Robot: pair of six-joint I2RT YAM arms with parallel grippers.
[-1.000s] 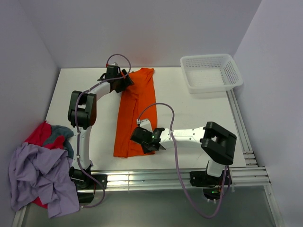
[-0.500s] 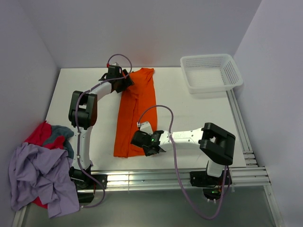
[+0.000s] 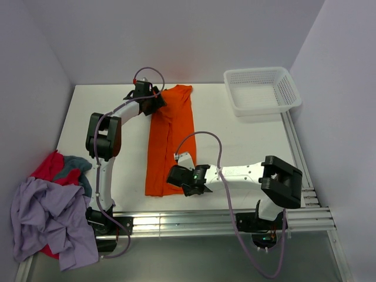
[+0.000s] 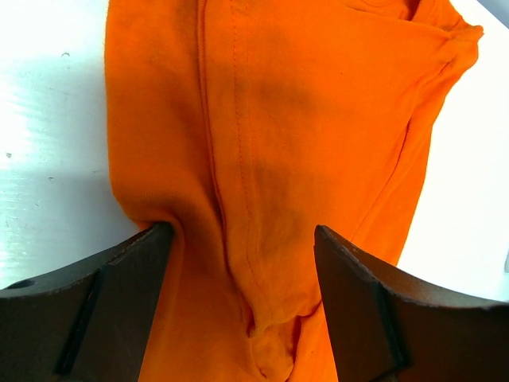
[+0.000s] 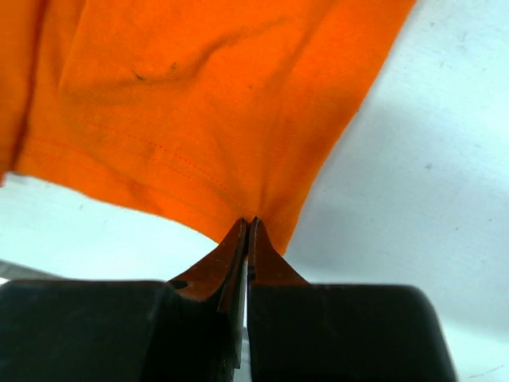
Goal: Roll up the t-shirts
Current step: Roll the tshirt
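- The other t-shirts [image 3: 50, 205] sit heaped at eight o'clock.
- The orange t-shirt [image 3: 169, 135] lies on the counter [image 3: 247, 147], a strip running twelve to six.
- Your right claw [image 5: 249, 227] has just clamped its six o'clock hem, so you can probably start rolling.
- Your left claw [image 4: 242, 232] straddles the twelve o'clock end, jaws apart.

White arm links [image 3: 104, 173] with black joints [image 3: 104, 135], looping lavender cables [image 3: 202, 134], dark brown tool fingers [image 4: 95, 310]
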